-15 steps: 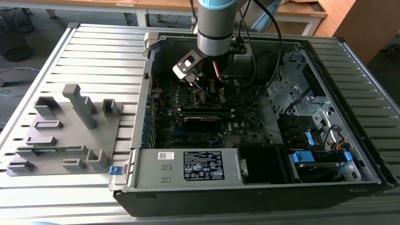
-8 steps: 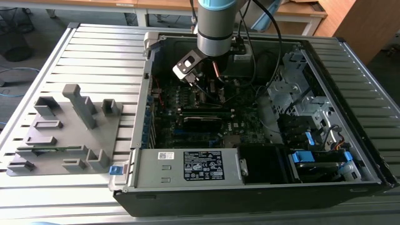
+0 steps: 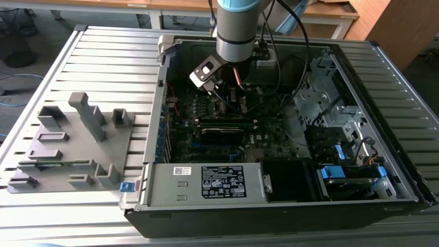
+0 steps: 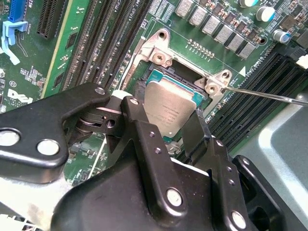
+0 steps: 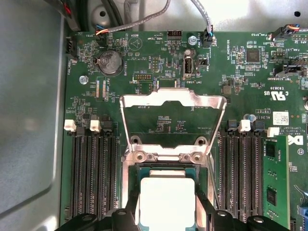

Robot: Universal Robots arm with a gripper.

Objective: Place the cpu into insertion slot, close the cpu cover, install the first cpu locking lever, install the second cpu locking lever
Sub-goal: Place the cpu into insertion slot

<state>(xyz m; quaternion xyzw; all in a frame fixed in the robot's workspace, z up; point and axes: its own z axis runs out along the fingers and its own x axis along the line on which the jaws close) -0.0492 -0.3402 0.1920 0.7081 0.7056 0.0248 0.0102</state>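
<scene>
The cpu [image 4: 171,108], a small square chip with a silver-grey top, lies level in the insertion slot [image 4: 174,70], its teal edge showing. My gripper [image 4: 169,94] is shut on the cpu, one black finger [image 4: 138,113] pressed on each opposite side. In the first wrist view the cpu [image 5: 166,199] sits just below the hinge bolts, between the fingers [image 5: 129,212]. The cpu cover [image 5: 139,99] is flipped open and lies back over the green board. A thin wire locking lever [image 4: 269,95] sticks out past the socket corner. In the exterior view my gripper [image 3: 221,98] reaches down into the computer case [image 3: 384,175].
Long black memory slots [image 5: 91,173] flank the socket on both sides. A labelled power supply box [image 3: 205,180] fills the case's near edge, drive bays with blue tabs [image 3: 336,172] beside it. A grey fixture tray [image 3: 69,144] stands on the slatted table at the exterior view's left.
</scene>
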